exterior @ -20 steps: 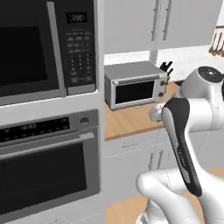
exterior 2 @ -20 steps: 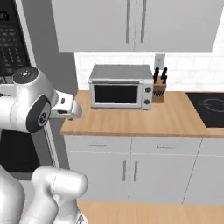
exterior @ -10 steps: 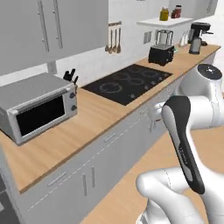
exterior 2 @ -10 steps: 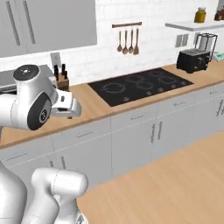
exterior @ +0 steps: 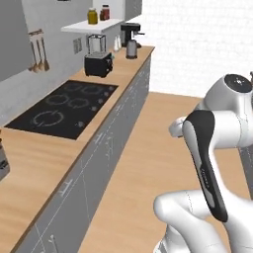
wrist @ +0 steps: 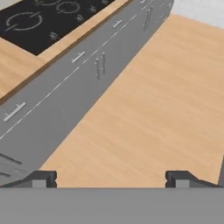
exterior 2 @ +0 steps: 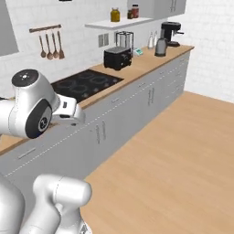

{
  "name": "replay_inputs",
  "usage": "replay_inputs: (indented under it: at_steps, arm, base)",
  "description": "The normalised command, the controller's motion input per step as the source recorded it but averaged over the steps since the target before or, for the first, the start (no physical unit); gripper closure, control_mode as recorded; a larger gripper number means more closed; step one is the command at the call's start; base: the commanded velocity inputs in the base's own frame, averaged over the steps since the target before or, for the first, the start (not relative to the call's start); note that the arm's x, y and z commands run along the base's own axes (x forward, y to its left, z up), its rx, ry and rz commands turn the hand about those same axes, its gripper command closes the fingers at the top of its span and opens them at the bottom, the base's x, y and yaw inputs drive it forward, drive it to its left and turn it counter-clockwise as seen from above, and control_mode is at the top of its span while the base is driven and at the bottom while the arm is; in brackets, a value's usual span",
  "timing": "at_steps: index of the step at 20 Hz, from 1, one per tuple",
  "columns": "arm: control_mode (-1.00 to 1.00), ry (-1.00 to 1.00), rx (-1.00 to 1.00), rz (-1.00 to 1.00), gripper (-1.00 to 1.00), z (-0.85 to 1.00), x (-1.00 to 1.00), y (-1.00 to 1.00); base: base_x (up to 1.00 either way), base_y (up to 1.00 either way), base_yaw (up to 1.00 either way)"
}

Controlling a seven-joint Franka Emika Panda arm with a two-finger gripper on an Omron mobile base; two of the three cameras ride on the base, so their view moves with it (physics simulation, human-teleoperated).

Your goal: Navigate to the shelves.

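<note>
Gripper (wrist: 111, 178) nearest, its tips wide apart over bare floor (wrist: 144, 109), holding nothing. Views have swung since a moment ago, so the base has turned: the microwave is gone, the hob (exterior 2: 84, 82) sits mid-surface. Beyond it, past the toaster (exterior 2: 117, 57), the shelves (exterior 2: 119, 23) hang far along the wall, still to be reached.

Brightness: even and bright, no dim corners
Source: no lamp or window to be seen; light looks diffuse, from above
Shadows: faint, soft under the shelves (exterior 2: 119, 23) and countertop (exterior: 39, 163) overhang
Glare: pale sheen on the cooktop (exterior: 64, 106)
Sharpness: soft, slightly blocky; far items fuzzy
Edges: no bending of straight lines
</note>
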Motion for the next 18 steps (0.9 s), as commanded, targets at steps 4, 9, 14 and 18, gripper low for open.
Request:
replay_inputs:
  at_steps: [4,9,14,18]
  arm:
    - [1.00,0.00,0.00,0.00,-1.00,0.00,0.00,0.00]
    - [1.00,0.00,0.00,0.00,-1.00,0.00,0.00,0.00]
    - [1.00,0.00,0.00,0.00,-1.00,0.00,0.00,0.00]
    - [1.00,0.00,0.00,0.00,-1.00,0.00,0.00,0.00]
  base:
    - [1.00,-0.46,-0.03]
    - [1.00,-0.39,0.00]
    - [1.00,-0.42,0.10]
    - [1.00,-0.52,0.33]
